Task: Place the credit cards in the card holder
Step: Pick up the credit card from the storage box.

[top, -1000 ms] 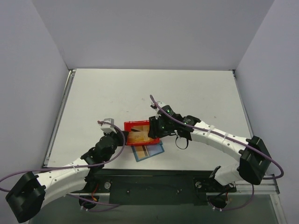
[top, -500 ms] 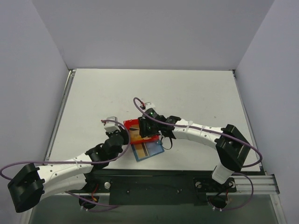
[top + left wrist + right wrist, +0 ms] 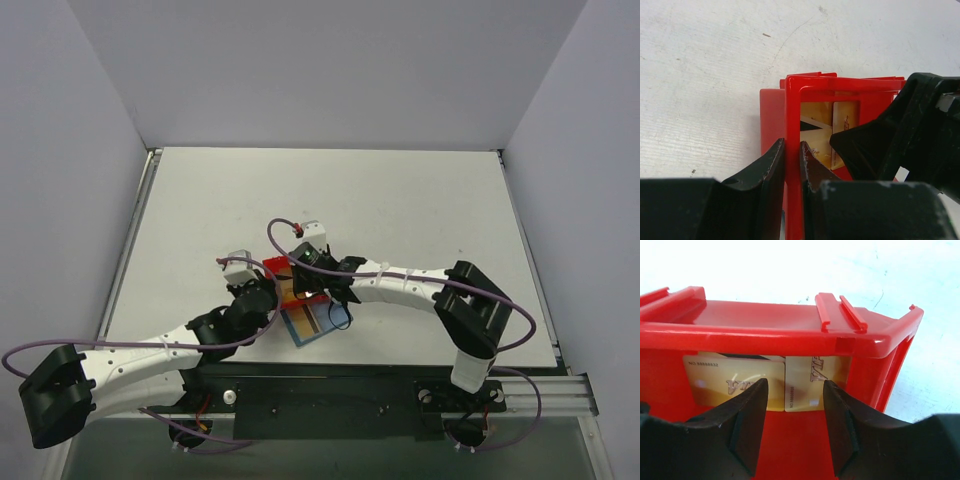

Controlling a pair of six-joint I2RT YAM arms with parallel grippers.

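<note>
Cards (image 3: 730,385) lay at the bottom of the red bin (image 3: 765,332), two gold ones side by side and touching. The bin sat close to the near edge of the table (image 3: 400,200), a bit left of the middle.

The left gripper (image 3: 791,147) was pinched tight on one wall of the bin, with one finger inside and one outside. I think it held on so the bin would not slide or tip while the other arm reached in.

The right gripper (image 3: 795,385) hung inside the bin just above the cards. Its jaws were partly apart, with nothing between them. The gap sat right over the line where the two cards met, so it looked ready to go down and grab one. That may be hard. The cards were thin and flat, so a finger would need to get under an edge.

The card holder (image 3: 318,325) lay open on the table just beside the bin, nearer the near edge. Being that close, it would give a card only a short trip. Something tan and dark seemed to be on it, maybe a card, but the top view was too small to be sure.
</note>
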